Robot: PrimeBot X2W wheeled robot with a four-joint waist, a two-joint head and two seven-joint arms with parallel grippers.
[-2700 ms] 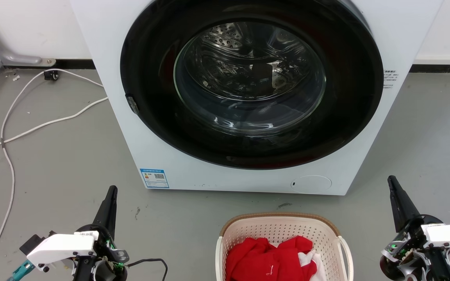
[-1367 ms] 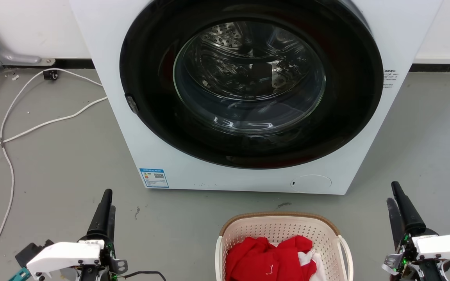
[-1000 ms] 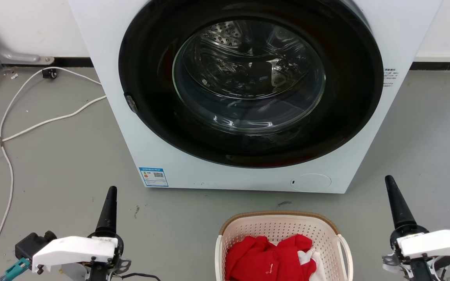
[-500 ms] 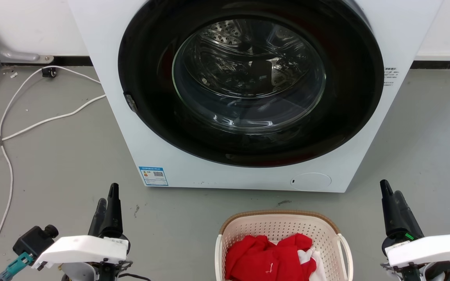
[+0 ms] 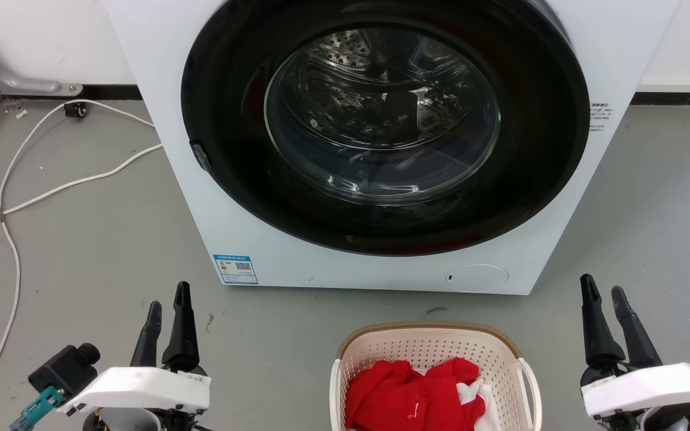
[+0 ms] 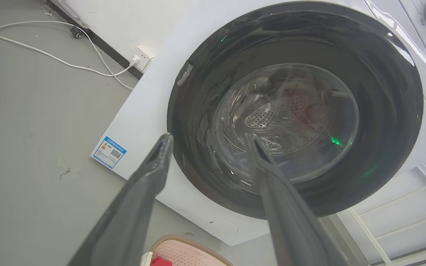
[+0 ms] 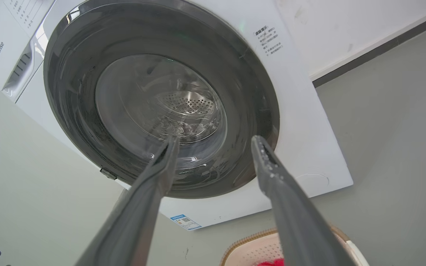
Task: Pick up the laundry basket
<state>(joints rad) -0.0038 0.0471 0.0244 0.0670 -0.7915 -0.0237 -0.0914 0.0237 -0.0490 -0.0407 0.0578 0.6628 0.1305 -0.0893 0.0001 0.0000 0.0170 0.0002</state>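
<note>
The laundry basket (image 5: 429,350) stands on the floor at the bottom middle of the head view, cream-white and perforated with a brown rim, holding red and white cloth. Its white loop handle (image 5: 529,386) shows on the right side. A corner of the laundry basket's rim (image 6: 190,247) shows at the bottom of the left wrist view, and another corner of the basket (image 7: 250,247) in the right wrist view. My left gripper (image 5: 168,308) hangs open, well left of the basket. My right gripper (image 5: 602,293) is open too, off to the basket's right. Both hold nothing.
A white washing machine (image 5: 231,197) with a large dark round door (image 5: 381,120) stands just behind the basket. White cables (image 5: 51,191) run over the grey floor at the left. A wall and dark skirting (image 5: 677,99) close the back.
Both grippers' fingers, seen as one dark spike a second ago, now stand spread apart. Both wrists have turned and sunk slightly toward the bottom edge. The basket has not moved.
</note>
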